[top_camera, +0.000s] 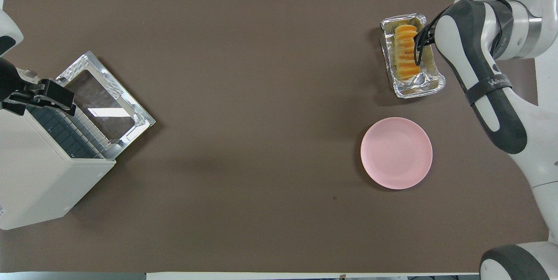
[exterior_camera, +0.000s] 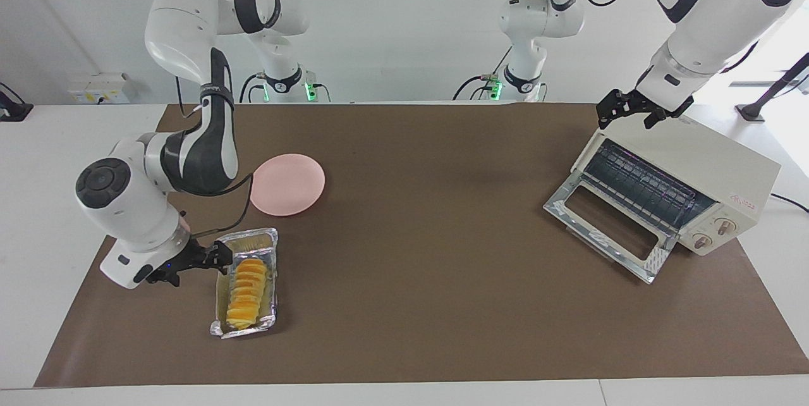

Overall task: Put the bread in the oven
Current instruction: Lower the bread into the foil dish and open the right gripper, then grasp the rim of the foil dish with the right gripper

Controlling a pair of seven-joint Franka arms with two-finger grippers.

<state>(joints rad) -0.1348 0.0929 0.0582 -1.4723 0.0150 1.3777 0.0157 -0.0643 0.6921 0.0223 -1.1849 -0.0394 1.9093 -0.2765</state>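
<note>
The bread (exterior_camera: 248,292) lies in a crinkled foil tray (exterior_camera: 249,329) at the right arm's end of the table; it also shows in the overhead view (top_camera: 404,55). My right gripper (exterior_camera: 222,255) is low beside the tray's long wall, next to the loaf; in the overhead view the arm hides most of it. The oven (exterior_camera: 708,159) stands at the left arm's end with its glass door (exterior_camera: 607,222) dropped open and the wire rack showing. My left gripper (exterior_camera: 629,114) is open and empty above the oven's top front edge, also in the overhead view (top_camera: 52,97).
A round pink plate (exterior_camera: 287,184) lies nearer to the robots than the foil tray (top_camera: 418,90). A brown mat (exterior_camera: 430,267) covers the table between tray and oven (top_camera: 39,171). The open door (top_camera: 104,105) juts out onto the mat.
</note>
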